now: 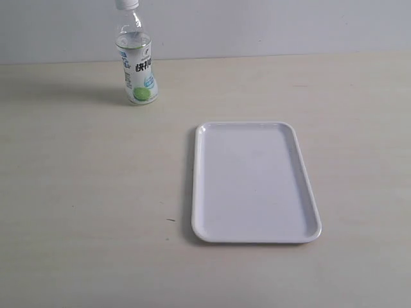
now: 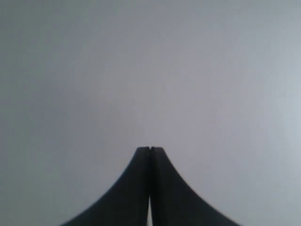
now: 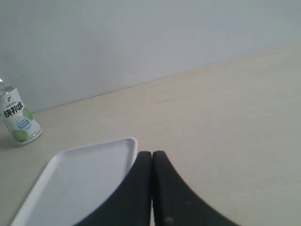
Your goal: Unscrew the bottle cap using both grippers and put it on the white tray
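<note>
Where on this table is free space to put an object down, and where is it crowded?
The white tray is bare inside its rim. The table is free between the bottle and the tray, along the tray's left side, and on its right side. Only the spot where the bottle stands, upper left in the exterior view, is taken.

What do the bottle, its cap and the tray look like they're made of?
The bottle: clear plastic, see-through above a printed label. The cap: opaque white, probably hard plastic; mostly cut off by the frame. The tray: smooth glossy white with soft sheen, likely plastic or melamine; can't tell which.
</note>
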`<state>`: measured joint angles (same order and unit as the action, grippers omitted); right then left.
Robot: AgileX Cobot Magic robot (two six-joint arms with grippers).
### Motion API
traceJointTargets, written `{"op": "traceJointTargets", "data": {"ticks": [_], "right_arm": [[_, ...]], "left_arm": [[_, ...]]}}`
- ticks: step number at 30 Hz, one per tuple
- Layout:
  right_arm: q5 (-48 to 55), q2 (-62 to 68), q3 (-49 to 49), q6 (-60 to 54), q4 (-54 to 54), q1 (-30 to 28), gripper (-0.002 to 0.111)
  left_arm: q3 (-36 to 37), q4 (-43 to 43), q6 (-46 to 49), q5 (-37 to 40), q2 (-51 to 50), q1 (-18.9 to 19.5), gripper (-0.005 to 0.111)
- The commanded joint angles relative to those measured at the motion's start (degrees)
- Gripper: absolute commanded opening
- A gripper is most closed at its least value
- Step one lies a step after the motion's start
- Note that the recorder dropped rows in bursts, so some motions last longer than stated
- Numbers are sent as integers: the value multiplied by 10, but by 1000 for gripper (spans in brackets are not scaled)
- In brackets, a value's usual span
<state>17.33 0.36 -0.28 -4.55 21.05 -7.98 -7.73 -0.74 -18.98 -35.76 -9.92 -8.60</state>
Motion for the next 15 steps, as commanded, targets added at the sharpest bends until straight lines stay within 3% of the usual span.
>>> {"op": "traceJointTargets", "data": {"ticks": [1,4,6,9,12,15], "right_arm": [[-5,-4,3,-3,-4,-4,0],[-5,-4,3,-1,-4,-4,0],[-5,-4,3,-1,-4,-4,0],[-5,-4,3,-1,-4,-4,0],[-5,-4,3,-2,-4,-4,0],[-5,-4,3,-2,-4,-4,0]], "left_arm": [[-86,34,66,-47,-210,2,1],[-171,27,66,-68,-434,2,1],[-240,-19,69,-72,-612,2,1],[-306,-98,66,-145,-817,0,1],[-337,-91,66,-276,-968,0,2],[-386,-94,94,-340,-1066,0,16]]}}
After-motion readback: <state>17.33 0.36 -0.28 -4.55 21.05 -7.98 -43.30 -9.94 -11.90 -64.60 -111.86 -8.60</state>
